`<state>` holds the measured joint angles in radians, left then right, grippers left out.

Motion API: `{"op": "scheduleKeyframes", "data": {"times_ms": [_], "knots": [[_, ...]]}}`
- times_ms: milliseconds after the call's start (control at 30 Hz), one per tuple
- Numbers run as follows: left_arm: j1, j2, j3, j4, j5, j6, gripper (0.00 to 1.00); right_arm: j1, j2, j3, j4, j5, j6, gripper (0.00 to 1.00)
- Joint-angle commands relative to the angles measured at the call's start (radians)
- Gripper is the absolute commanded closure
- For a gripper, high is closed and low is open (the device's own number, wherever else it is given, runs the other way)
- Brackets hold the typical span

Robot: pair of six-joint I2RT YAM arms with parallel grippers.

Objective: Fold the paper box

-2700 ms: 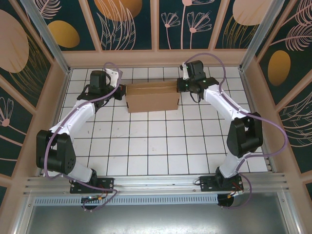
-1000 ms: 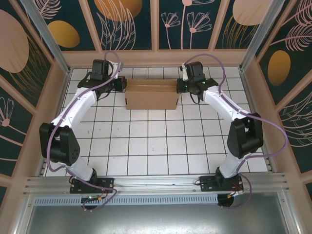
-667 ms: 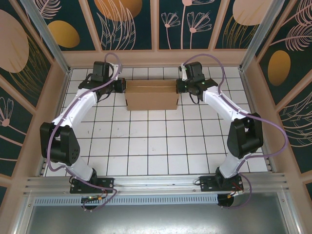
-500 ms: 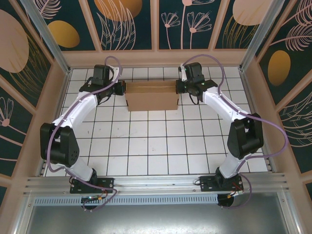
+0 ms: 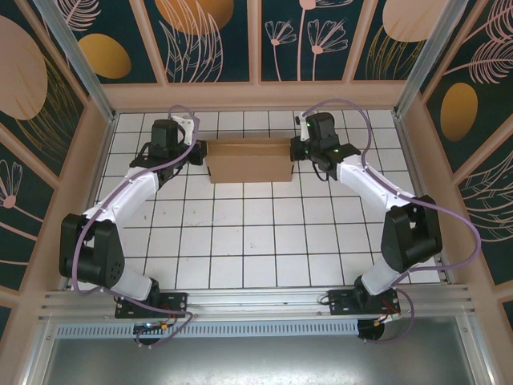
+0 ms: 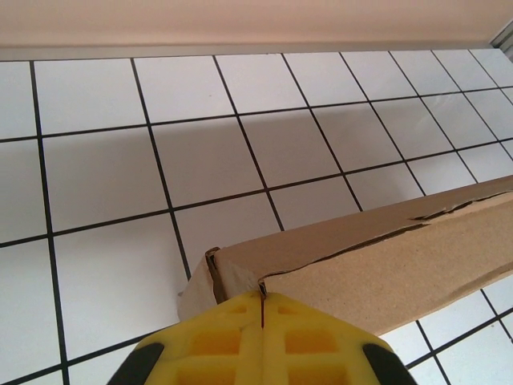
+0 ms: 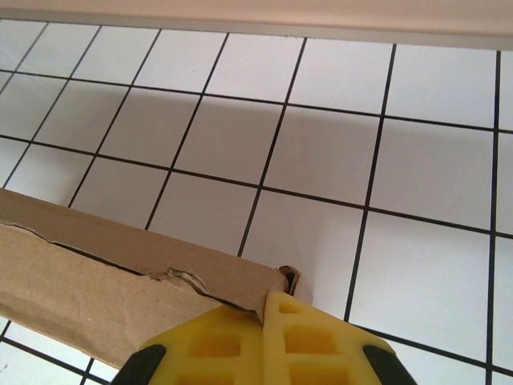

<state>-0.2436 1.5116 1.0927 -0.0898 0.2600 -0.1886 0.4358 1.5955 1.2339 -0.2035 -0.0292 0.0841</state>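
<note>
The paper box (image 5: pixel 248 160) is a brown cardboard box standing upright near the table's far edge, its top not closed flat. My left gripper (image 5: pixel 200 150) is at its left end and my right gripper (image 5: pixel 293 148) is at its right end. In the left wrist view the yellow jaws (image 6: pixel 262 295) are pressed together, with a thin corner edge of the box (image 6: pixel 377 273) caught in their seam. My right gripper (image 7: pixel 264 298) is likewise shut, pinching the edge of the box (image 7: pixel 80 289) at its end corner, where the cardboard is slightly torn.
White tiled tabletop (image 5: pixel 256 233) stretches from the box to the arm bases. A wooden back rail (image 5: pixel 256 96) runs just behind the box, and side walls close in left and right.
The recessed opening along the box's top still shows. Both grippers, still shut, shifted slightly nearer with the box ends, and both arms' elbows swung outward.
</note>
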Motion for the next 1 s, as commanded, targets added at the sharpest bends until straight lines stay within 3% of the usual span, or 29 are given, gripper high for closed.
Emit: {"op": "scheduleKeyframes", "data": {"times_ms": [0,567,767,967], "knots": [[-0.016,0.013,-0.053,-0.026,0.017,-0.024,1.0,0.021,-0.024,-0.064,0.031,-0.018,0.009,1.0],[-0.02,0.012,-0.19,0.056,0.03,-0.061,1.0,0.025,-0.04,-0.233,0.237,-0.051,0.24,1.0],[-0.023,-0.001,-0.236,0.072,0.011,-0.066,1.0,0.028,-0.06,-0.361,0.366,-0.067,0.25,1.0],[-0.031,0.0,-0.245,0.068,0.012,-0.062,1.0,0.027,-0.066,-0.354,0.359,-0.073,0.245,0.99]]}}
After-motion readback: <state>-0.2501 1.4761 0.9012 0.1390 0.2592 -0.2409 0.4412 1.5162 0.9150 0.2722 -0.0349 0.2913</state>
